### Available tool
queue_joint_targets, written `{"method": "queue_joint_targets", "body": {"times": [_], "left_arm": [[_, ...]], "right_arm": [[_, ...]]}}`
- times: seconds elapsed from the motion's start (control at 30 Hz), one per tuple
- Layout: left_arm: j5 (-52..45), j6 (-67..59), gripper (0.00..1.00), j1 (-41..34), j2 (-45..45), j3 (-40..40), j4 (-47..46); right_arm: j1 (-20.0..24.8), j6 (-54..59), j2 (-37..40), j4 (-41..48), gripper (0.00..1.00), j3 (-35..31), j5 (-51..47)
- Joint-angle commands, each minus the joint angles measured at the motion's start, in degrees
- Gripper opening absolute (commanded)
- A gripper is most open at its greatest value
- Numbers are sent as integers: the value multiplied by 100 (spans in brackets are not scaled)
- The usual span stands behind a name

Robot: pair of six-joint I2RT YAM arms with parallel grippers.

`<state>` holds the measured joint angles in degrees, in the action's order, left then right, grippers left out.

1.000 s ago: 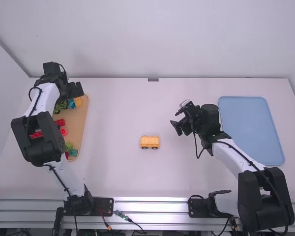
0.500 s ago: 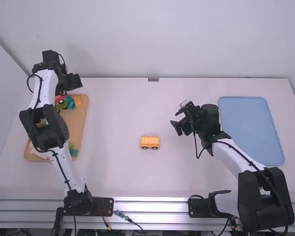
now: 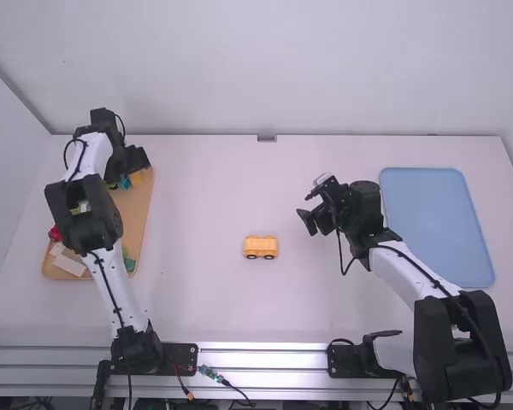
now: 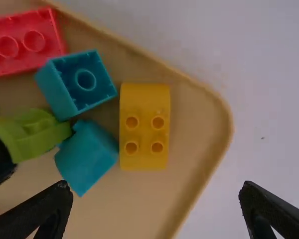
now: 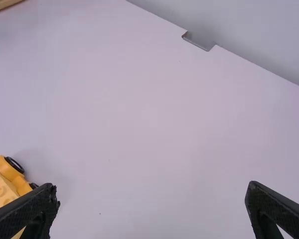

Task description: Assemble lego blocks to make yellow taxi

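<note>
Poised over tray (image 3: 136, 207) with left jaws released, probably for yellow block (image 4: 144, 126); parked right of tray with right jaws released, likely awaiting assembly.

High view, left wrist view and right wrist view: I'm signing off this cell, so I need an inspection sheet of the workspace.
surface: white table, tiny dark specks
job's things: yellow wheeled piece near mid-table; yellow block in the tan tray
clutter: red block, teal blocks and green piece share that tray
pincers: left pincer open above the tray; right pincer open
cables: connector at the front rail
surroundings: white wall behind; blue tray on the right
</note>
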<state>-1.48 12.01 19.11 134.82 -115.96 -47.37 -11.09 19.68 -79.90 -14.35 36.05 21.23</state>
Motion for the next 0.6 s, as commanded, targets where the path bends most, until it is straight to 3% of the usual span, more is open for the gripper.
{"method": "queue_joint_targets", "body": {"times": [0.0, 0.23, 0.57], "left_arm": [[-170, -47, 88, -31, -31, 318, 175], [-450, -324, 84, 0, -33, 528, 473], [-557, -436, 81, -35, -33, 206, 206]], "right_arm": [[-13, -39, 140, 13, 99, 155, -31], [-13, -39, 140, 9, 99, 155, -31], [-15, -37, 140, 4, 99, 155, -31]]}}
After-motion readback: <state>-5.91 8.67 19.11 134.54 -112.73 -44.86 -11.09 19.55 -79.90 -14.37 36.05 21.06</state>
